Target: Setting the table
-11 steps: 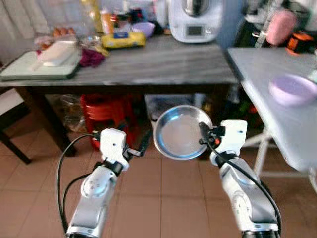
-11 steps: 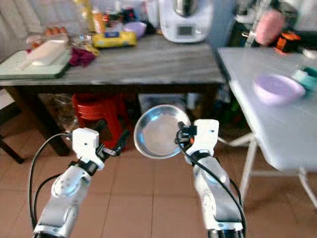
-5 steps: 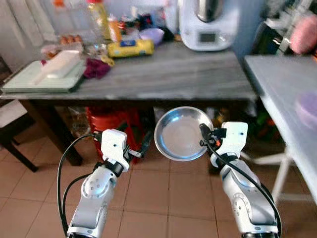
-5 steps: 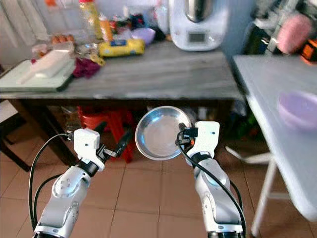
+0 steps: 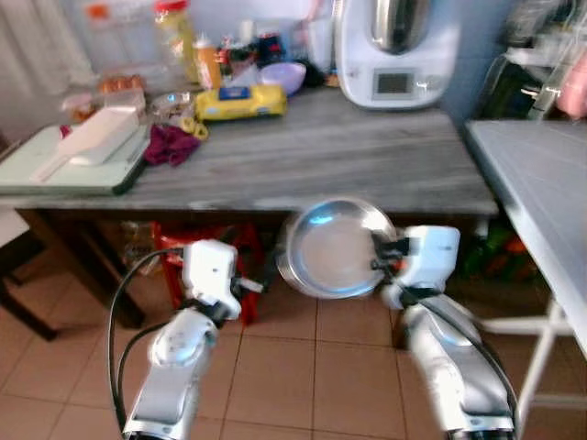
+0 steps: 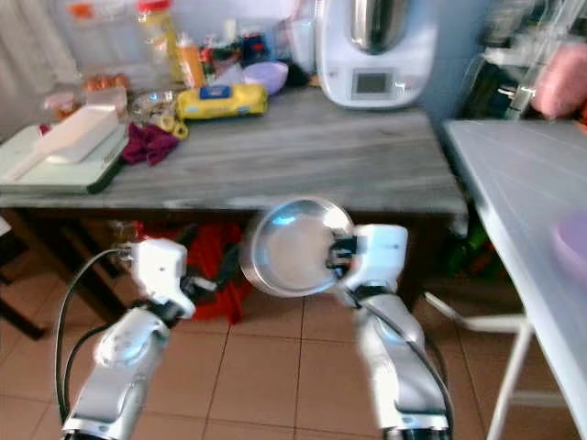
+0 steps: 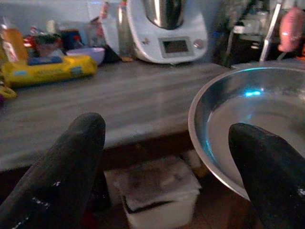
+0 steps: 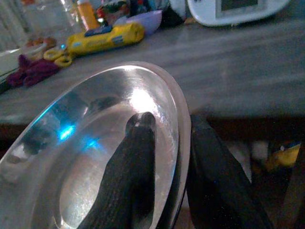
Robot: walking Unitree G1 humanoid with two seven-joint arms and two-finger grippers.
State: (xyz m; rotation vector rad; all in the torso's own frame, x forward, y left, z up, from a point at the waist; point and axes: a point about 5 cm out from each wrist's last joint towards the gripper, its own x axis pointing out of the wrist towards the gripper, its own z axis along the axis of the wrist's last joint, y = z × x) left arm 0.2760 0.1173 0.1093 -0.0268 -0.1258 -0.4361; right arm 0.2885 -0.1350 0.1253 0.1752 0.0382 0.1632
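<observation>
1. Carry step, by my read: your right claw (image 8: 167, 157) is pinched on the rim of the steel plate (image 5: 335, 249), one finger inside the dish, one behind the rim. Plate is tilted almost on edge, face toward the camera, in the air in front of the grey bench (image 5: 321, 156) and above its top.
2. Left claw (image 7: 167, 157) is spread wide with nothing between its fingers, just beside the plate's rim, not touching it.
3. Grey bench: the front and middle are bare wood. Clutter sits at the back and left: yellow pack (image 5: 240, 101), purple bowl (image 5: 282, 76), white kitchen machine (image 5: 396, 50), green board (image 5: 69, 160), dark red cloth (image 5: 170, 144).
4. White bench (image 5: 541, 192) stands to your right, with a lilac bowl (image 6: 576, 243) at its near edge.
5. Next move needs: move the plate forward over a bench, level it, lower it flat onto a bare patch, then release.
6. Which bench is the target, I can't tell. Both eye views are blurred, so you look mid-motion; settle before placing.
</observation>
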